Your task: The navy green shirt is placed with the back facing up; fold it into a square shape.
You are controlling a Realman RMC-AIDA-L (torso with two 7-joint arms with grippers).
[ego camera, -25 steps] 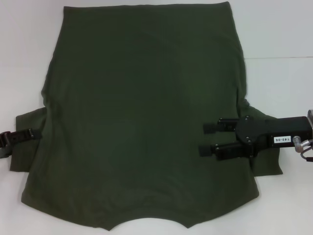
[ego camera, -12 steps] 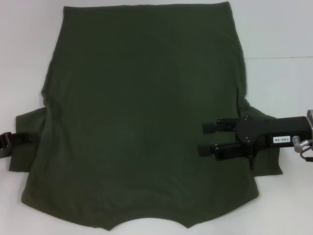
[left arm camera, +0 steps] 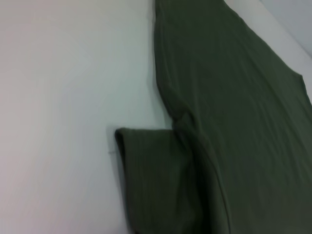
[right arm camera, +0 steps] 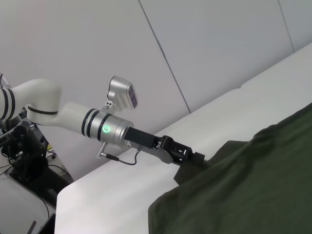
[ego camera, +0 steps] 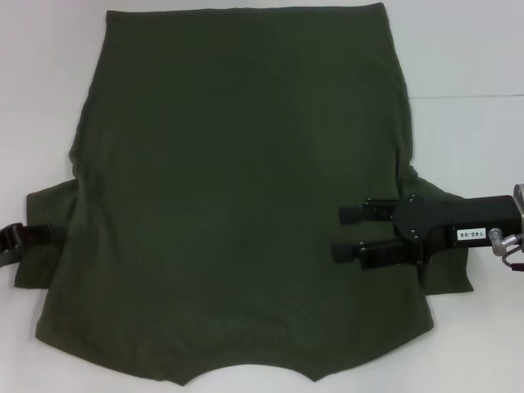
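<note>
- Olive cotton covered most of the white table point(ego camera: 471, 57): the navy green shirt point(ego camera: 237, 188) lay flat with its plain side up, collar edge toward the robot, hem on the far side, and a short sleeve sticking out at each side.
- Soft, light and limp by the look of it, the cloth would likely drape and crease instead of holding a line, and would probably slide easily on the smooth top; the sleeve hems and the shoulder corners looked like the best places to pinch, since a single layer could be lifted there.
- Over the shirt's right sleeve, the right gripper point(ego camera: 350, 232) reached inward across the body panel, held level, its two black fingers apart with nothing between them; whether they touched the cloth could not be told.
- At the outer edge of the shirt's left sleeve point(left arm camera: 156, 180), the left gripper point(ego camera: 41, 234) came in low and flat from the side; whether it was apart or closed on the hem could not be told.
- Seen from the right wrist, the left arm's white links stretched down to that same sleeve edge.
</note>
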